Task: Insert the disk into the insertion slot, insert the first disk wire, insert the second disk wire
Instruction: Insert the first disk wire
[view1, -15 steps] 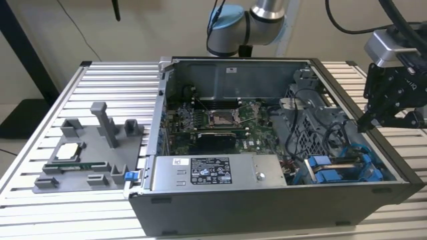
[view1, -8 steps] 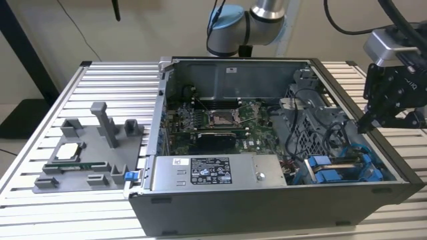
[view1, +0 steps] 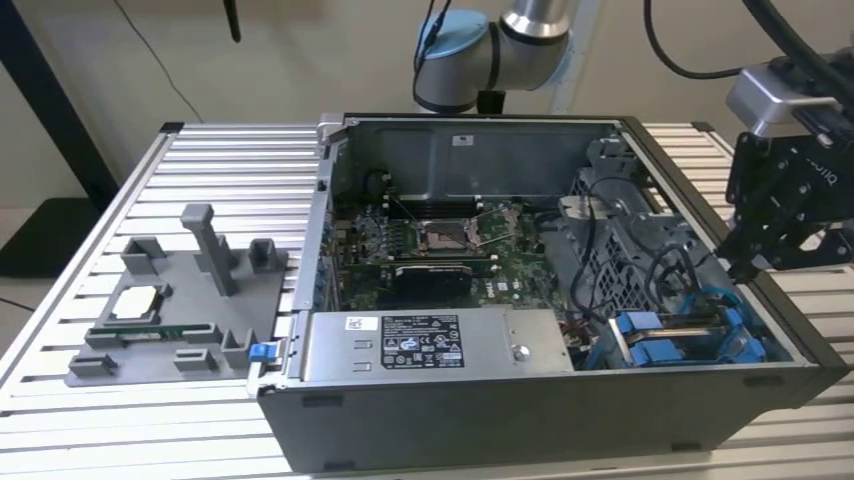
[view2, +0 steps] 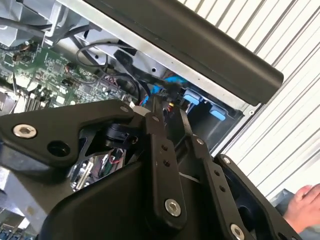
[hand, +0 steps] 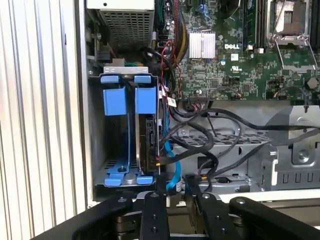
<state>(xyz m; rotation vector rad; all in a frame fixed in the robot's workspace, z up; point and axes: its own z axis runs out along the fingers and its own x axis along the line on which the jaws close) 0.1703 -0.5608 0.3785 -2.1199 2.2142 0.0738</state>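
Pincer (hand: 174, 186) narrowly parted, empty — over cables (hand: 200, 145) beside disk (hand: 148, 142) in insertion slot (hand: 100, 150).

We see the table (view1: 134, 425) as ribbed bare metal with a dull sheen. The computer case (view1: 534, 420) is matt dark grey metal. The drive bay (hand: 97, 150) is plain grey sheet metal, and its latch tabs (hand: 114, 101) are smooth blue plastic. The gripper (hand: 175, 187) looks matt black, with shiny metal screws (view2: 24, 131). The cables (hand: 250, 121) are smooth, black and faintly glossy.
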